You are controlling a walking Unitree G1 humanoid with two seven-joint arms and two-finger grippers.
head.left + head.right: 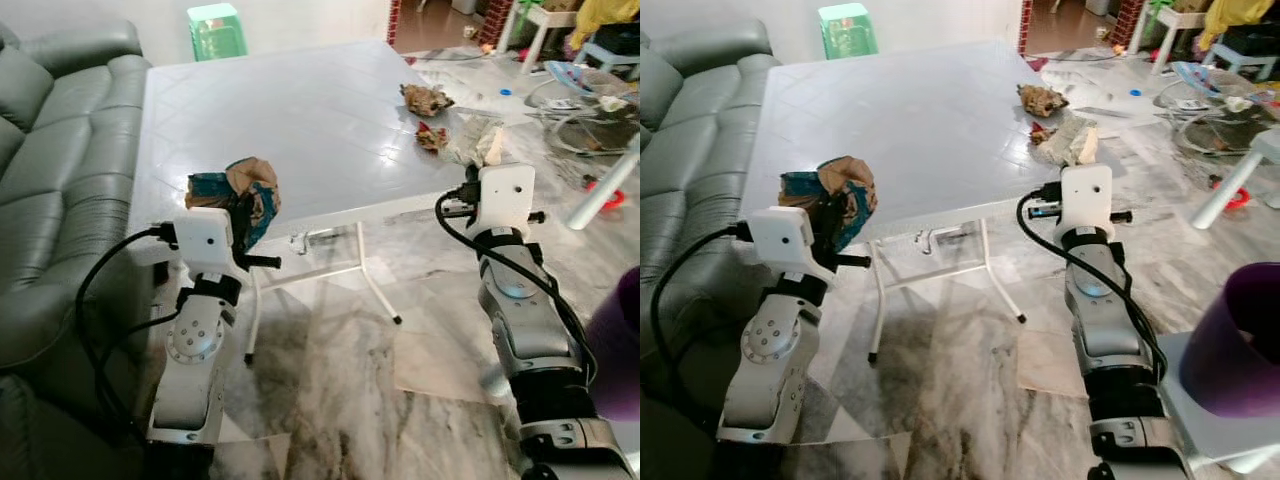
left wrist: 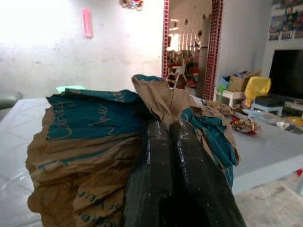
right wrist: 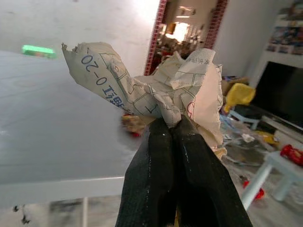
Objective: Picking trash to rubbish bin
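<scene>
My left gripper (image 2: 168, 130) is shut on a crumpled brown and teal paper bag (image 1: 240, 192), held over the near left corner of the white folding table (image 1: 290, 110). My right gripper (image 3: 171, 127) is shut on a crumpled white printed paper (image 1: 478, 140), held at the table's near right edge. Two small brown trash wads (image 1: 427, 98) (image 1: 432, 136) lie on the table's right side. A purple rubbish bin (image 1: 1238, 340) stands on a small light grey stool at my right.
A grey leather sofa (image 1: 50, 190) runs along the left of the table. A green stool (image 1: 217, 30) stands beyond the table. Toys, small white stools (image 3: 279, 172) and clutter cover the floor at the far right. Marble floor lies open under and before the table.
</scene>
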